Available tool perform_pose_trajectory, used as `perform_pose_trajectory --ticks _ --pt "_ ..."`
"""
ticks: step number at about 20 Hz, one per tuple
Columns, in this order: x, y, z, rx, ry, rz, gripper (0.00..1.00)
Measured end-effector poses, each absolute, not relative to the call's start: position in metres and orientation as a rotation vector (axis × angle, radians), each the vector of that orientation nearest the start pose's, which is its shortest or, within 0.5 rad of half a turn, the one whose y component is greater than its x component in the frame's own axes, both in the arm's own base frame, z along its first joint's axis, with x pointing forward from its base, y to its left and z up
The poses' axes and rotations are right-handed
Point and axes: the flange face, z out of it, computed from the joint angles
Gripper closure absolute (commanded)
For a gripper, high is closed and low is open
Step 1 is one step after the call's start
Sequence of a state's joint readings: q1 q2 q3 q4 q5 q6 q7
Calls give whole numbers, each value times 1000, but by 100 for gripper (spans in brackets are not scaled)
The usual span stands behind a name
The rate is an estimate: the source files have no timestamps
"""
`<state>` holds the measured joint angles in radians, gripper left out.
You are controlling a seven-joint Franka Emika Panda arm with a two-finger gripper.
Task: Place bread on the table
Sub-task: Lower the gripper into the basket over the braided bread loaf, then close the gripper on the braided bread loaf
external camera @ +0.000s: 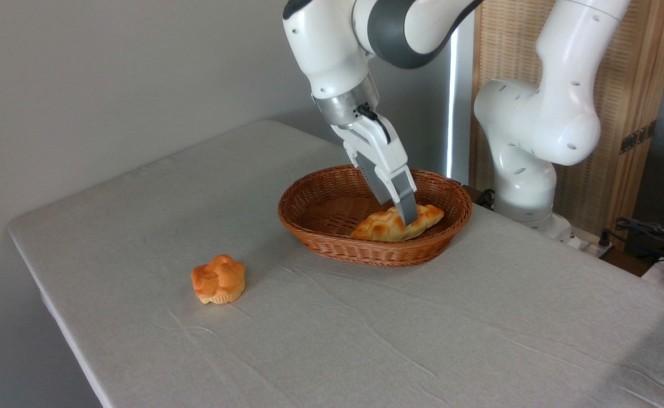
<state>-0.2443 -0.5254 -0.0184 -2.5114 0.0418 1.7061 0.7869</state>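
Gripper (pixel 408 218) dips into the basket (pixel 332 235), fingers meeting the bread (pixel 385 226); grip unclear; bun (pixel 218 279) at eight o'clock.

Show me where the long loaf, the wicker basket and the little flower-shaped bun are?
Long loaf (pixel 378 227), fixed camera view, on its left half.
Wicker basket (pixel 314 199), fixed camera view, on the inner left wall.
Flower-shaped bun (pixel 218 277), fixed camera view, on its top.
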Motion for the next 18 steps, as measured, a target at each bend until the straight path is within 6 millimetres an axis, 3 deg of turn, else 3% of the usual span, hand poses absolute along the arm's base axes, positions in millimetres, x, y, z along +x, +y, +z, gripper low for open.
perform_pose_trajectory --ticks 4,10,16,18 --pt "338 -97 420 -2690 1619 408 0" --pt "338 -100 418 -2721 1623 384 2" --pt "333 -99 405 -2722 1625 423 21" --pt "333 -99 403 -2722 1625 422 37"
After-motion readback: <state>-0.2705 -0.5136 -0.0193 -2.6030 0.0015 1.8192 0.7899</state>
